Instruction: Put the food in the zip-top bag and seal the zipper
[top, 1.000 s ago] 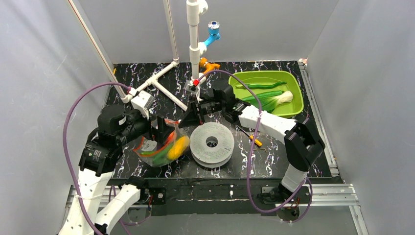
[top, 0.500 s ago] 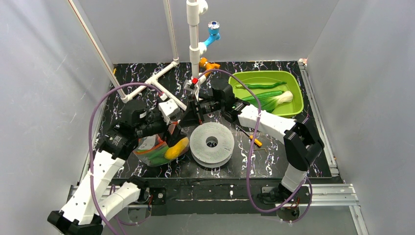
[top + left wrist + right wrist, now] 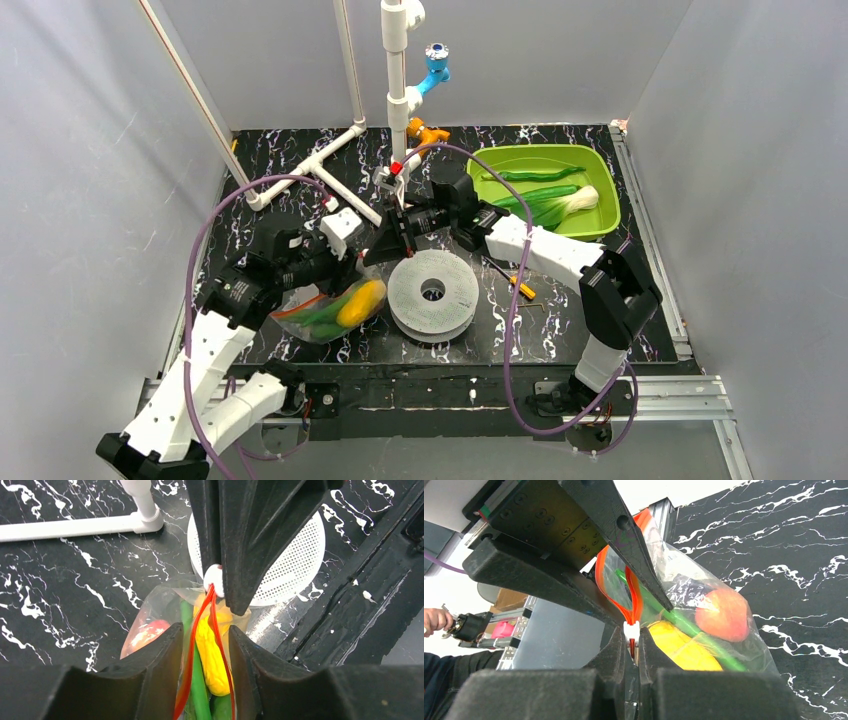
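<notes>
Two arms meet over the left half of the black marbled desk [image 3: 560, 325].

Left: the left pincer [image 3: 205, 635] reaches in from the near left and straddles the mouth of the zip-top bag [image 3: 298, 306]. Its fingers [image 3: 160, 655] stand narrow, just beside the plastic on either side; whether they press it cannot be told. The bag lies on the desk between the left arm and a white perforated disc [image 3: 432, 290], its mouth raised toward both pincers. Inside it are a thick yellow piece of food, a long green piece [image 3: 199, 690] and a reddish round fruit [image 3: 150, 629]. The zipper [image 3: 192, 647], two orange-red strips, gapes along the mouth and converges on a white slider [image 3: 214, 576].

Centre: the right pincer [image 3: 631, 649], reaching in from the right, is clamped tight on the zipper's end at that slider.

Right: a small orange-handled screwdriver [image 3: 521, 287] lies beside the disc. In the far right corner a lime-green tray [image 3: 605, 180] holds a bok choy [image 3: 568, 205] and long green peppers [image 3: 530, 175].
</notes>
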